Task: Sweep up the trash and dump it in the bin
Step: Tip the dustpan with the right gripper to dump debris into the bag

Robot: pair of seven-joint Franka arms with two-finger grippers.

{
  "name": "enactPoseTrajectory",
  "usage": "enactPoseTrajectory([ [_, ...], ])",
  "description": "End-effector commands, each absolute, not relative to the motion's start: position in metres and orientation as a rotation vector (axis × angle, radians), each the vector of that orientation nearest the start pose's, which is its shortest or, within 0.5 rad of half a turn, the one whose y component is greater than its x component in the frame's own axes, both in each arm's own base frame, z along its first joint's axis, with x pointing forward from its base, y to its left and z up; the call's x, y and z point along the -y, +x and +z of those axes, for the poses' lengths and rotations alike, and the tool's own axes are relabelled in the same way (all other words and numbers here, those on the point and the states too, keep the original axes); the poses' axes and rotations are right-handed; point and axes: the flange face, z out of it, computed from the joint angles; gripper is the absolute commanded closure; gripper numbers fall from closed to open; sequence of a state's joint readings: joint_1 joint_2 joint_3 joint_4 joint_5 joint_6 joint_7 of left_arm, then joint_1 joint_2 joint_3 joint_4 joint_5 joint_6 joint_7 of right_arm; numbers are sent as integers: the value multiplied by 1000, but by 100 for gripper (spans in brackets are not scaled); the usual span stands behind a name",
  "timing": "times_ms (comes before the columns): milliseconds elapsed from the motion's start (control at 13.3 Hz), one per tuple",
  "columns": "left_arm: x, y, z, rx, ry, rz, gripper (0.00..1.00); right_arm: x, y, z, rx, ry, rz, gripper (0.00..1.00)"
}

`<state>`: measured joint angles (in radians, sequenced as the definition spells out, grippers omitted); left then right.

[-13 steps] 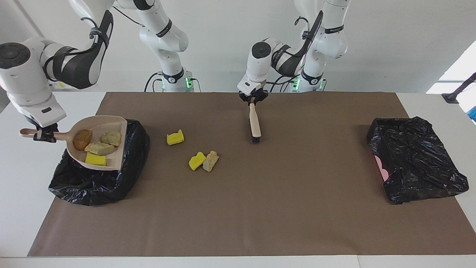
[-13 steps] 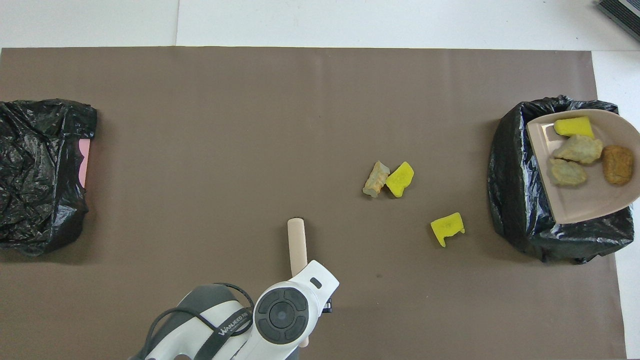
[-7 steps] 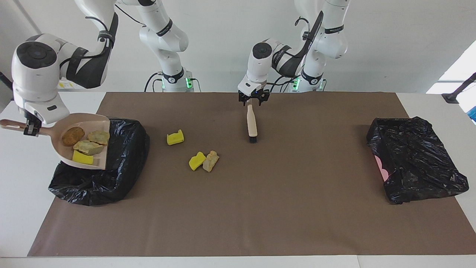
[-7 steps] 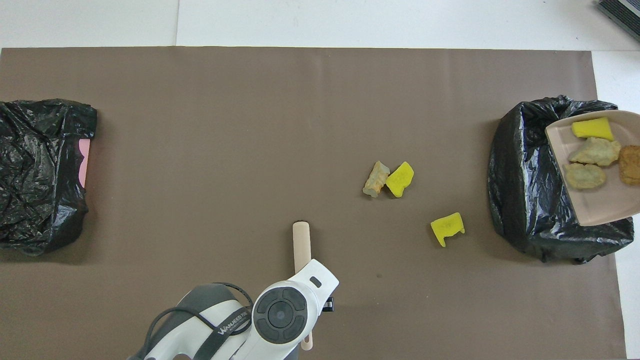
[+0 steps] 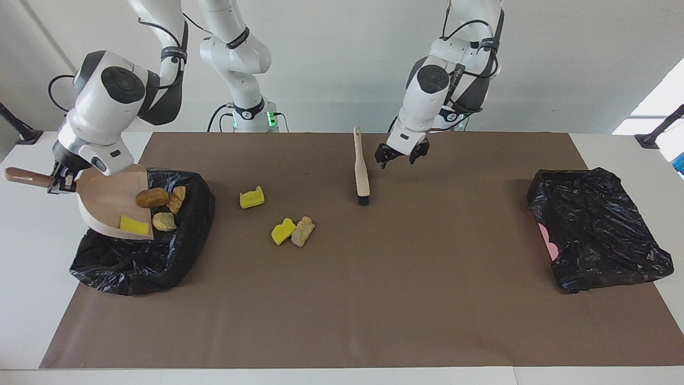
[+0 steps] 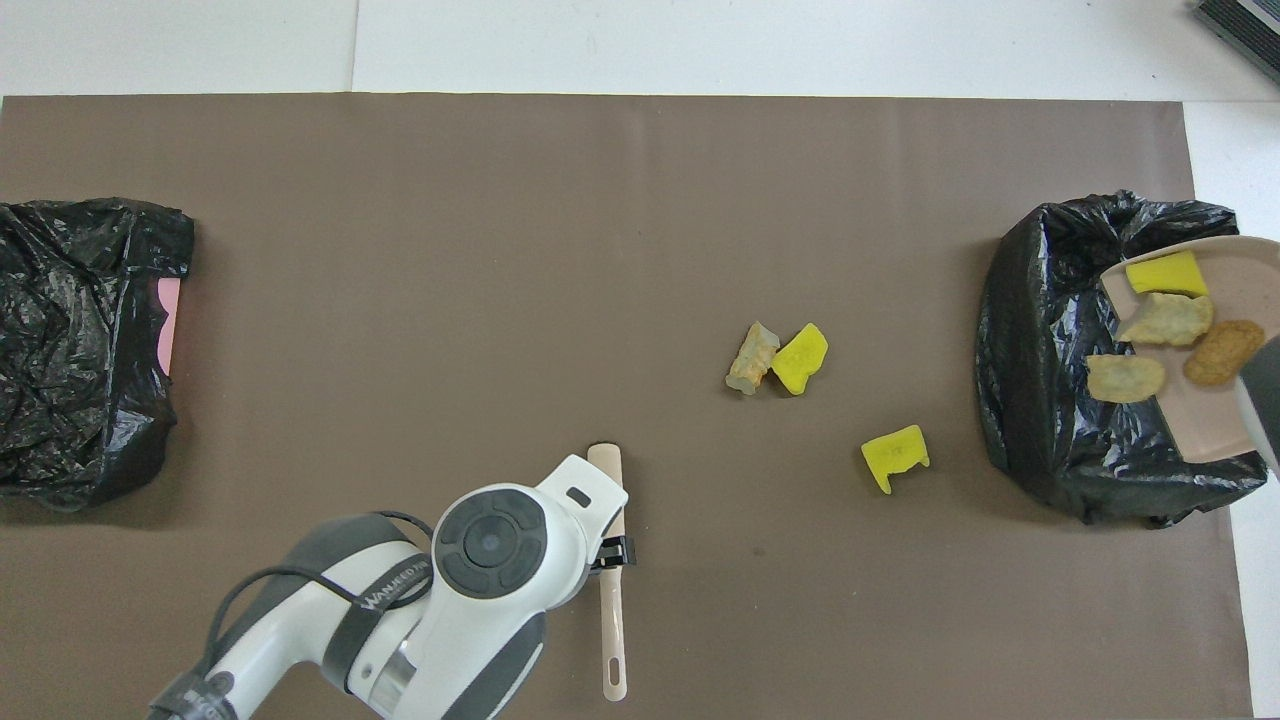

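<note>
My right claw (image 5: 60,181) pinching tilted dustpan (image 5: 109,200) handle over bin (image 5: 144,256); yellow and tan trash (image 5: 155,206) lumps sliding off. Left claw (image 5: 398,155) spread, beside brush (image 5: 362,171).

Three yellow sponges (image 5: 251,198), four bread chunks (image 5: 302,231), two black bags (image 5: 596,226), one brush (image 5: 362,170), one dustpan (image 5: 104,198), two grippers (image 5: 398,154).

We see four trash lumps (image 5: 152,197), yellow, tan and brown, sliding off the tilted dustpan (image 5: 107,195) into the bin (image 5: 160,256), and three more (image 5: 293,231) lying mid-mat near it.
</note>
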<state>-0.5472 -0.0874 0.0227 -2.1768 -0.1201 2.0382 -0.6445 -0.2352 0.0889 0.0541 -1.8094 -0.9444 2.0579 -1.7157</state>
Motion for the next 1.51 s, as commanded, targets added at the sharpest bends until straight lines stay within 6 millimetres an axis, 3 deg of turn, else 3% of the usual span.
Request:
enactPoseTrajectory([
  [0,210,450,449,242,-3173,180,0,154,583,537,-1941,1321,-799,100],
  [301,135,467,453,153,-3139,215,0,162,566,553,-1919,1280,-840,100],
  [527,78,480,453,100,-3157,206,0,152,542,546,-1844,1223,-839,100],
  [753,31,497,473,32,-3174,133,0,139,533,544,-1795,1164,-844,100],
  [1054,-1,516,522,0,-3175,-5,0,135,533,549,-1774,1110,-870,100],
  [1430,-4,535,593,-41,-3128,-33,0,135,534,558,-1765,1126,-847,100],
])
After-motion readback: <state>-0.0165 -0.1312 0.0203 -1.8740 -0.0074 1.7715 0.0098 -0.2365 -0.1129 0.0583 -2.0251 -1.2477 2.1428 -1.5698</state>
